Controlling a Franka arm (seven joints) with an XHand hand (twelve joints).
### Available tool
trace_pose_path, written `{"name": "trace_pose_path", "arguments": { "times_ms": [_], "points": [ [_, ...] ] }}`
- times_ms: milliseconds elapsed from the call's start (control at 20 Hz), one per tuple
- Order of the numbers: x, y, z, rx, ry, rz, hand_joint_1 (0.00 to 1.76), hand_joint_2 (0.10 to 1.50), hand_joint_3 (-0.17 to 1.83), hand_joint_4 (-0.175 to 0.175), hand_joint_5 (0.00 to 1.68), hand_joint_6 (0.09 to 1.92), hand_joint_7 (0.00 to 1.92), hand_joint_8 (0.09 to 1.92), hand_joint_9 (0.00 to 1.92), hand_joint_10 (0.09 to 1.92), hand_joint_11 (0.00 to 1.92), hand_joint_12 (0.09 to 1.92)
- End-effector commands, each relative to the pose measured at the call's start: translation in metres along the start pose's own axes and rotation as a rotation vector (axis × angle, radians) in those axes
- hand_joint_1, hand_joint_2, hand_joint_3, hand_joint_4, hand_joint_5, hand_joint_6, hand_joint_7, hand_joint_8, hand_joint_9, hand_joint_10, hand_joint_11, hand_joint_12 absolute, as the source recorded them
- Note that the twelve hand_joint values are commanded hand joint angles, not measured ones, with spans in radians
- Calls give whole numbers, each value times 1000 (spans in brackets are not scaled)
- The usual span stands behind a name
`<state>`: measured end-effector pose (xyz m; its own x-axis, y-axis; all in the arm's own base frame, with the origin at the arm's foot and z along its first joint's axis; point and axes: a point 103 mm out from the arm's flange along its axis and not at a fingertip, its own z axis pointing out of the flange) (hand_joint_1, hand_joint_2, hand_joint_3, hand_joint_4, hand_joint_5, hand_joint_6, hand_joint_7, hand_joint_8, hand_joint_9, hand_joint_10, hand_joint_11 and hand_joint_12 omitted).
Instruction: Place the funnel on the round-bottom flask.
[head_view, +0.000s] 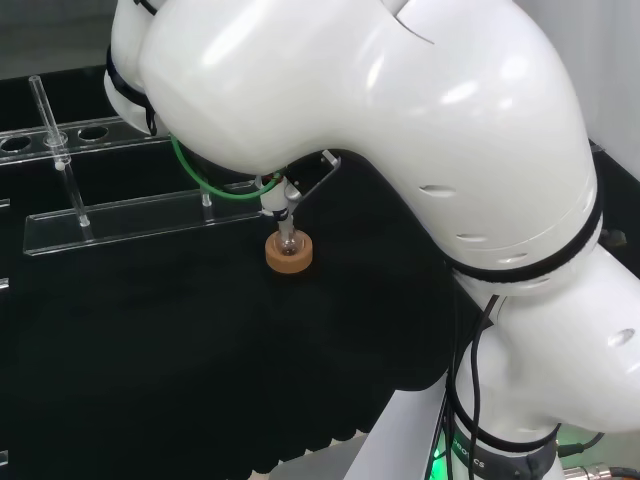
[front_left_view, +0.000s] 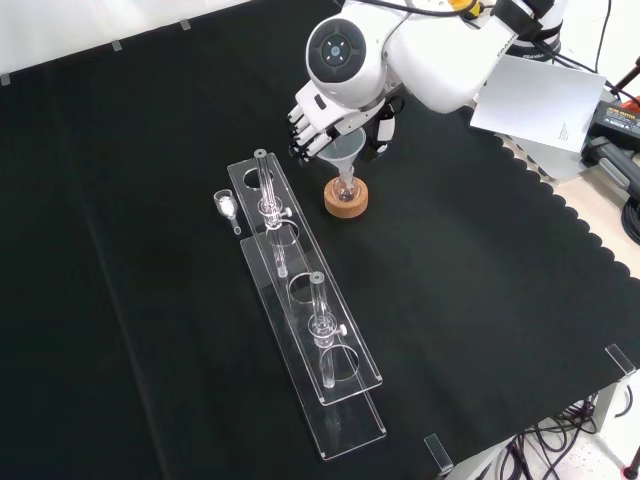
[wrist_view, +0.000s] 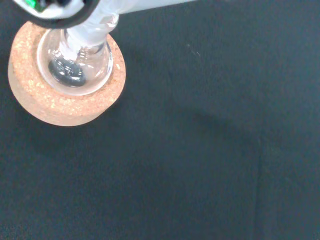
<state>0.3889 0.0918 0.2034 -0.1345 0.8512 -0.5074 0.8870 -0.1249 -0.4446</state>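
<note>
Hand (front_left_view: 308, 122): in the front view, black and white fingers stand open round the funnel, not gripping it; the palm is hidden behind the arm's white link.
Funnel (front_left_view: 341, 152): clear cone, its stem going down into the flask's neck.
Round-bottom flask (wrist_view: 75, 62): small clear bulb seated in a cork ring (wrist_view: 62, 105); dark material at its bottom, hard to identify.
Acrylic racks (front_left_view: 310, 330): left of the flask in the front view, holding tubes.
</note>
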Motion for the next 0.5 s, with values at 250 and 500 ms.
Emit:
{"name": "trace_pose_path", "arguments": {
  "times_ms": [250,500],
  "points": [
    [-5,-4,6,-3,18,-14,737,600,622,-34,411,347,186,688,460,645,358,1347],
    [-3,-6,9,2,27,-28,724,604,600,-33,421,317,178,685,451,652,352,1352]
  ]
}}
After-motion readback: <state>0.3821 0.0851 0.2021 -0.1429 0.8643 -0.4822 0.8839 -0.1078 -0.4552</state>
